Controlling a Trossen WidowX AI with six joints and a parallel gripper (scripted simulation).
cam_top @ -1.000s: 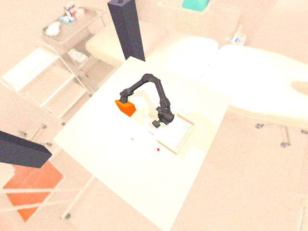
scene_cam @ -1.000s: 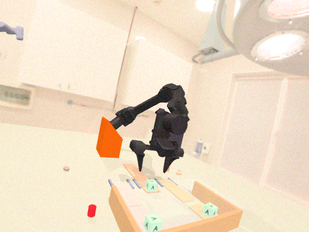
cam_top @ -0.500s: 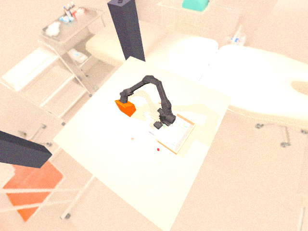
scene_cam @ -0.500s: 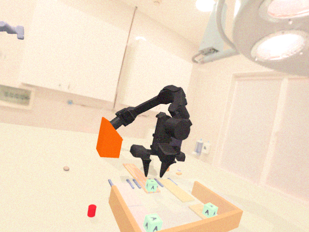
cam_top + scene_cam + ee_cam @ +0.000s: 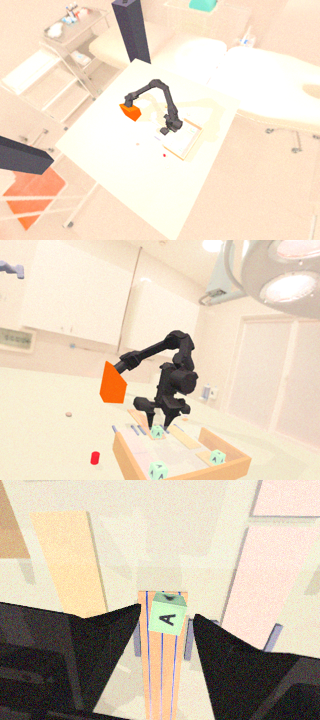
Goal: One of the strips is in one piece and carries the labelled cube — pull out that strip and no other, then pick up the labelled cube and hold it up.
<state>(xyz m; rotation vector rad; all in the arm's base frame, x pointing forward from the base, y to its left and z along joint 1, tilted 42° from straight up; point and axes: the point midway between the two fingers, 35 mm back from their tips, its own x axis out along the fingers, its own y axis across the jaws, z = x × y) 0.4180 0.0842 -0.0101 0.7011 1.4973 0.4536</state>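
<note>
An orange strip [image 5: 138,416] [image 5: 161,690] with thin blue lines carries a green cube [image 5: 156,432] [image 5: 168,620] marked A at its end inside the tray. My gripper [image 5: 157,429] [image 5: 167,613] is partly open, its fingertips one on each side of this cube, with small gaps showing in the wrist view. A yellow strip [image 5: 184,437] [image 5: 70,555] has a separate short piece [image 5: 203,455] beyond a gap, beside another A cube [image 5: 217,457]. A pink strip [image 5: 270,575] is parted from a further pink piece [image 5: 290,497]. A third A cube [image 5: 158,470] is at the tray's near end.
The tray has orange-brown walls [image 5: 173,152] [image 5: 224,446]. Short blue-grey rails [image 5: 134,430] [image 5: 189,640] stand beside the strips. A red cylinder [image 5: 164,155] [image 5: 95,458] and a small brownish stone [image 5: 137,144] [image 5: 68,414] lie outside the tray. An orange block [image 5: 130,112] [image 5: 113,387] is at the arm's base.
</note>
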